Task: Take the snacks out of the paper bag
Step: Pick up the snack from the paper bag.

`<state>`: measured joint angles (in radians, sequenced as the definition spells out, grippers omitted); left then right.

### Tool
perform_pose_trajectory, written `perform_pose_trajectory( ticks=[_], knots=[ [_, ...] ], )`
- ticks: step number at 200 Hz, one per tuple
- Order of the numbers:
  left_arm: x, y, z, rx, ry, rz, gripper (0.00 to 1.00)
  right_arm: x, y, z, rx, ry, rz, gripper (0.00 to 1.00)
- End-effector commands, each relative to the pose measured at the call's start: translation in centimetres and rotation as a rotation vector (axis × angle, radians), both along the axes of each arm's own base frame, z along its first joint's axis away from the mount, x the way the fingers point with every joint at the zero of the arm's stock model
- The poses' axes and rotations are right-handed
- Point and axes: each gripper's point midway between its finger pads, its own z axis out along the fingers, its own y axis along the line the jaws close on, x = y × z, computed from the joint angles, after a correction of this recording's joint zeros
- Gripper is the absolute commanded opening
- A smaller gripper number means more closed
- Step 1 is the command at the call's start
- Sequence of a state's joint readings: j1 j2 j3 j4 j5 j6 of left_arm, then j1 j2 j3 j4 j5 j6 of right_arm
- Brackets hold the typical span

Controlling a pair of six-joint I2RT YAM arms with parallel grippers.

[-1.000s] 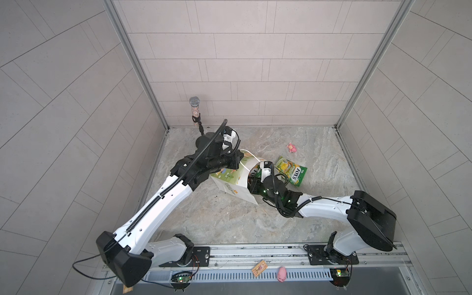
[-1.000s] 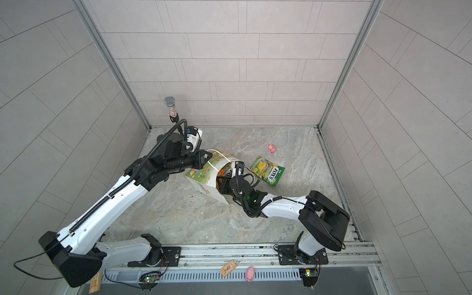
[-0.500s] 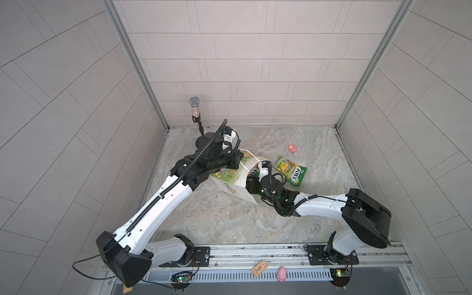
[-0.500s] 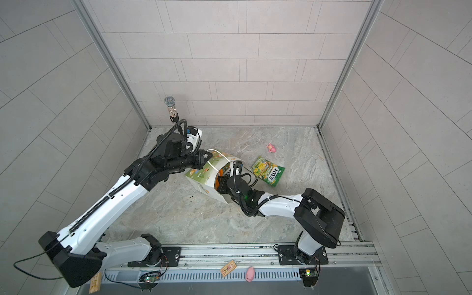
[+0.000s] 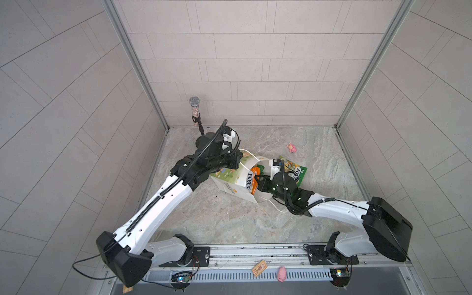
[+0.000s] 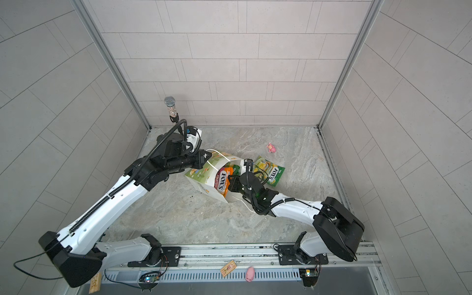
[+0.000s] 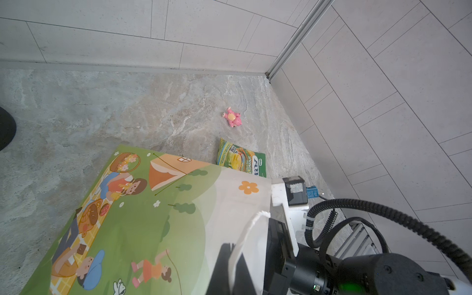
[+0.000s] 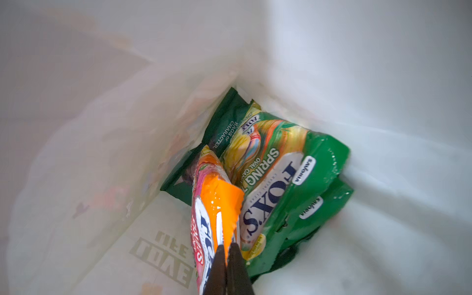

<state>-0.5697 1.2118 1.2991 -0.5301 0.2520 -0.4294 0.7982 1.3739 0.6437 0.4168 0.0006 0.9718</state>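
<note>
Right wrist view: the right gripper point(image 8: 226, 249) pinches the edge of an orange-pink glossy packet point(image 8: 217, 204) lettered "FOX'S FRUITS", inside the white paper carrier bag point(image 8: 357, 76).

Four packets sit in the bag: that one, an upper yellow-green candy packet point(image 8: 275, 173) reading "FOX'S", "SPRING" and "CRYSTAL CLEAR", a lower yellow-green packet point(image 8: 334, 199) mostly covered, and a dark green crisp packet point(image 8: 219, 122) with "BAGS OF CHARACTER". "LOVE LIFE" shows mirrored through the paper. In both top views the bag lies tilted mid-floor, the right arm filling its mouth from 4 o'clock. The left gripper point(image 7: 233, 258) is clamped on a white cord handle point(image 7: 252, 222), over the bag's side. A fifth packet point(image 5: 293, 171), yellow-green, lies on the marble floor point(image 5: 229, 224) at the bag's 3 o'clock. There are two pink pig toys, the far pig point(image 5: 291, 147) at 1 o'clock and the near pig point(image 5: 281, 273) at 6 o'clock beside a small wooden board point(image 5: 259, 267).
</note>
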Motion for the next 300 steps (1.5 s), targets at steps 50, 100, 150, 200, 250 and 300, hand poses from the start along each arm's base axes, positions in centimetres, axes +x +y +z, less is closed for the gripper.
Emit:
perform_pose_trajectory(
  ticks=[50,100,150,200,250,300],
  knots=[
    [0.3,0.8,0.3,0.019,-0.028,0.034,0.00,-0.8,-4.3,2.6,-0.015,0.008,0.043,0.00],
    [0.4,0.8,0.5,0.011,-0.032,0.041,0.00,-2.3,-7.0,7.5,-0.051,-0.049,0.061,0.00],
    [0.4,0.8,0.4,0.014,-0.032,0.045,0.00,-3.5,-8.9,12.7,-0.005,-0.118,0.062,0.00],
    [0.4,0.8,0.3,0.019,-0.034,0.042,0.00,-3.7,-12.4,16.7,-0.020,-0.210,-0.025,0.00],
    [0.4,0.9,0.5,0.022,-0.043,0.040,0.00,-3.2,-17.0,17.1,-0.165,-0.215,-0.177,0.00],
    [0.2,1.0,0.7,0.025,-0.050,0.038,0.00,-4.3,-22.2,14.8,-0.350,-0.153,-0.312,0.00]
  ],
)
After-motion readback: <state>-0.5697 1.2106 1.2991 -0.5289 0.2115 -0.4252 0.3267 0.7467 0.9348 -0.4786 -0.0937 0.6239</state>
